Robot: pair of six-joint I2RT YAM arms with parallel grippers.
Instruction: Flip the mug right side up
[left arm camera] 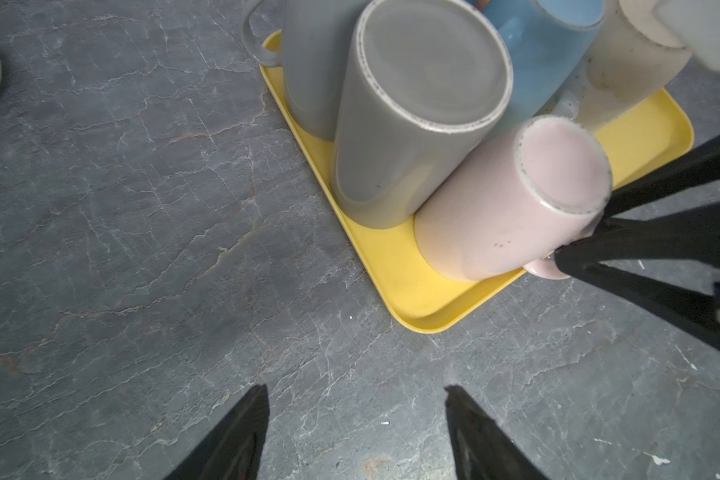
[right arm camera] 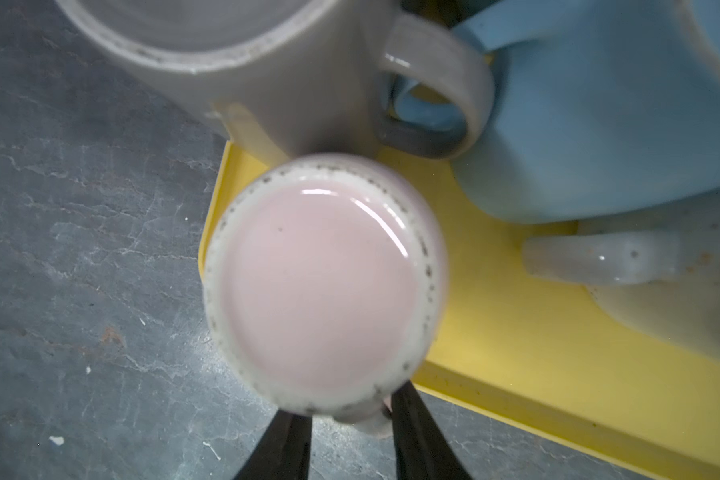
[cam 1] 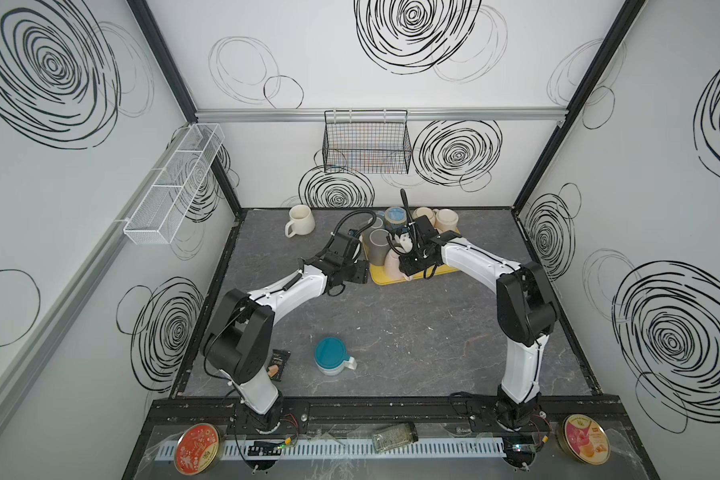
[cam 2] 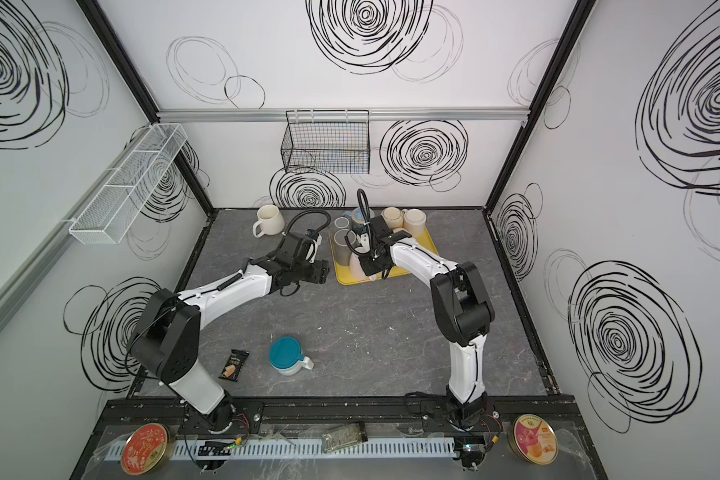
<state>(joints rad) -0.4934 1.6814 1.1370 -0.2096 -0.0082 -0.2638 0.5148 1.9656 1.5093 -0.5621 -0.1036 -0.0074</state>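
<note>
Pink mug (right arm camera: 325, 286) stands upside down at the near-left corner of a yellow tray (left arm camera: 412, 307), just below the middle of the frame in both top views. Its flat, speckle-rimmed base faces up and its mouth sits down on the tray, so its long axis runs vertically. Its handle (right arm camera: 371, 419) points at the lower edge of the right wrist picture, out over the tray's rim. A grey mug (left arm camera: 412, 116), also inverted, stands just beside it. The mug looks like glazed ceramic, so it is probably stiff, fairly heavy, slick to the touch and liable to chip if knocked or dropped. The handle seems the best hold, since the smooth round wall may slip. The right gripper (right arm camera: 350, 432) has its two black fingers set narrowly on either side of the handle. Whether they already pinch it cannot be told. The left gripper (left arm camera: 356, 390) is spread wide and empty over the grey tabletop (left arm camera: 142, 208), near the tray corner at the lower middle of its own picture.
</note>
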